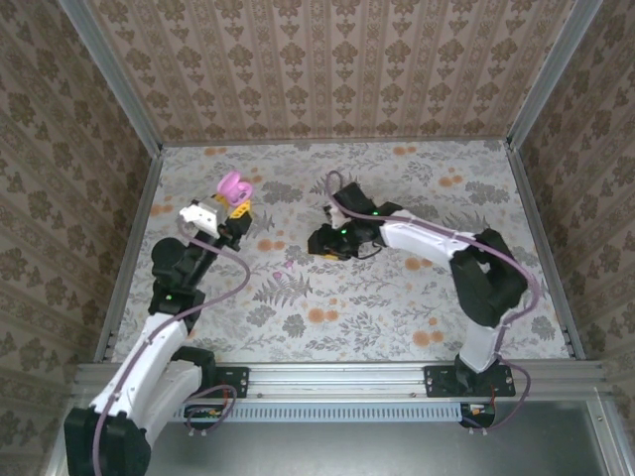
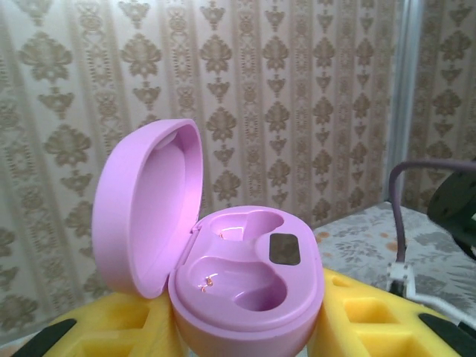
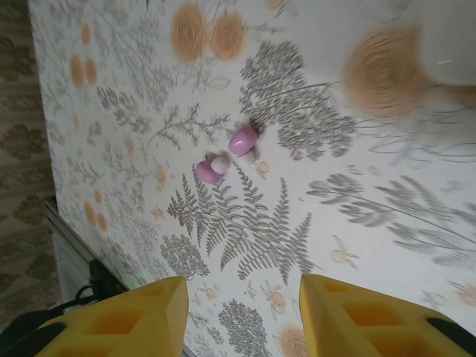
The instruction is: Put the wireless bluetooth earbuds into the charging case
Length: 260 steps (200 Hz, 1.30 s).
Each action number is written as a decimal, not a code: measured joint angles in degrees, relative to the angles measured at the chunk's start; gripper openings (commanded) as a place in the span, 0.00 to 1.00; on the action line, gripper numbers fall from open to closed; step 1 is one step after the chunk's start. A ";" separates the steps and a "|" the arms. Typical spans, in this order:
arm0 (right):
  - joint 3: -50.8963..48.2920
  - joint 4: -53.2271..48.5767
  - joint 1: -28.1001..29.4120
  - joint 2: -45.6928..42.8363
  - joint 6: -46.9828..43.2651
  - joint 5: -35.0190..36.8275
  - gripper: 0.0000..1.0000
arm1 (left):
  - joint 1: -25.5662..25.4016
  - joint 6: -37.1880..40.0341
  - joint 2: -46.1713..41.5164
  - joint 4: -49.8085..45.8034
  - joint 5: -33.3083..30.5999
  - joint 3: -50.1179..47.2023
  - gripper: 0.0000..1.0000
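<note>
Top external, left side: the left gripper (image 1: 239, 208) clamps the charging case (image 1: 232, 185), lid open, wells empty. Further right, the earbuds (image 3: 227, 155) lie loose on the table (image 3: 387, 223) ahead of the right gripper (image 3: 242, 316), fingers spread — tiny and rounded, they could squirt from a pinch.

The table (image 1: 397, 302) is seen covered edge to edge in a pale floral print, with grey ferns, grey leaves and orange blooms scattered across it. Left of centre, the wireless bluetooth earbuds (image 1: 289, 266) are picked out as a tiny pink speck just beside a fern frond. In the right wrist view the table (image 3: 387, 223) is shown close. There the earbuds (image 3: 222, 161) are found lying together at the tip of a large fern: two pinkish-purple rounded pieces, with a whitish bit tucked between them.
</note>
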 measured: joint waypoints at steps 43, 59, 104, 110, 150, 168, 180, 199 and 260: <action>15.23 -6.23 4.17 13.00 -2.38 2.36 0.40 | 0.90 0.44 -4.28 -5.49 -0.39 -0.20 0.40; 19.67 -8.92 5.05 16.94 -3.34 3.52 0.41 | 0.90 0.44 -4.42 -6.43 -0.37 -0.35 0.40; 31.93 -17.57 6.27 26.47 -7.10 6.10 0.41 | 0.90 0.44 -5.05 -6.84 -0.35 -0.46 0.40; 33.46 -18.71 6.38 27.50 -7.45 6.27 0.41 | 0.90 0.44 -5.16 -6.84 -0.33 -0.46 0.40; 41.13 -24.57 6.60 32.46 -9.97 8.20 0.40 | 0.90 0.44 -5.38 -6.84 0.09 -0.46 0.40; 44.89 -27.39 6.91 34.80 -11.08 9.20 0.40 | 0.90 0.42 -5.38 -6.84 0.24 -0.46 0.40; 47.25 -29.62 7.10 35.93 -11.96 9.77 0.38 | 0.90 0.42 -5.38 -6.84 0.26 -0.46 0.40; 50.12 -32.37 7.91 37.18 -13.22 11.91 0.36 | 0.90 0.42 -5.38 -6.84 0.28 -0.46 0.40; 53.55 -36.50 9.49 38.71 -15.98 17.38 0.36 | 0.90 0.39 -5.38 -6.84 0.50 -0.46 0.40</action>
